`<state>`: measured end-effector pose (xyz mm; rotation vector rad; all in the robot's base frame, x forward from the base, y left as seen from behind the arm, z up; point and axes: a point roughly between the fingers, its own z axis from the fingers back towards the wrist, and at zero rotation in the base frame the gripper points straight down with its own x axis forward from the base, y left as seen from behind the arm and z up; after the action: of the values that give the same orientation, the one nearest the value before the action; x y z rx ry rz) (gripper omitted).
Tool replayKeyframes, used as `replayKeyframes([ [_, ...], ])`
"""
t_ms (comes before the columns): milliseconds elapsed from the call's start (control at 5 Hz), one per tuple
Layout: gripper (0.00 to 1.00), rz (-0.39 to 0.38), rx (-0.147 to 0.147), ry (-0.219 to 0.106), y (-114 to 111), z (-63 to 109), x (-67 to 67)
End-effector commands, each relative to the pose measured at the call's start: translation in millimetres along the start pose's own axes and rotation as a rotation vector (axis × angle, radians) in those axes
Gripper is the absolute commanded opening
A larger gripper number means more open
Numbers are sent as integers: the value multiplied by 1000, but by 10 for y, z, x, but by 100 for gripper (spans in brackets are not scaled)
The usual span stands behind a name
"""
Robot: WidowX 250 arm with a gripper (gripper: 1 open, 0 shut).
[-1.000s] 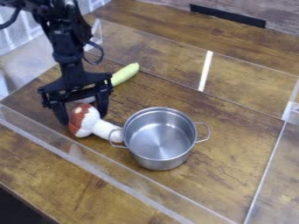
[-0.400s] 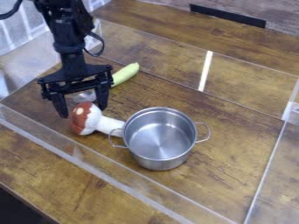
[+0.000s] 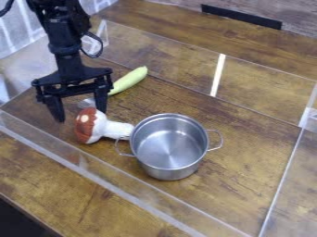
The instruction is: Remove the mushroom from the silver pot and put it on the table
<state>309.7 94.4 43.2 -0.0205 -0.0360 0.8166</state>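
1. The black gripper (image 3: 76, 100) is spread wide, holding nothing.
2. The red-capped, white-stemmed toy mushroom (image 3: 95, 125) lies on the dark wooden table (image 3: 247, 102), beside the shiny steel pot (image 3: 170, 145).
3. A straight upward retreat is advised, so the mushroom is not nudged.

The mushroom (image 3: 95, 126) is lying on its side on the table (image 3: 247, 102), its red-brown cap pointing toward the left and its white stem reaching toward the silver pot (image 3: 171, 145), which is standing upright just to the right with its 2 loop handles showing (nothing is showing inside it). The gripper (image 3: 77, 105) is hanging straight down over the cap with its jaws spread wide, holding nothing. A yellow-green elongated item (image 3: 129, 80) is lying beyond the gripper. Clear acrylic walls (image 3: 148, 208) are edging the tabletop.
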Motion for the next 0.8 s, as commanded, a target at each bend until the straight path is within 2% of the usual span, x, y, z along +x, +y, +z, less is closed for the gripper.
replayKeyframes([
  [0, 100, 41, -23, -72, 56, 155, 180],
  [200, 100, -49, -21, -65, 108, 141, 164],
  [600, 100, -169, -34, -78, 128, 306, 177],
])
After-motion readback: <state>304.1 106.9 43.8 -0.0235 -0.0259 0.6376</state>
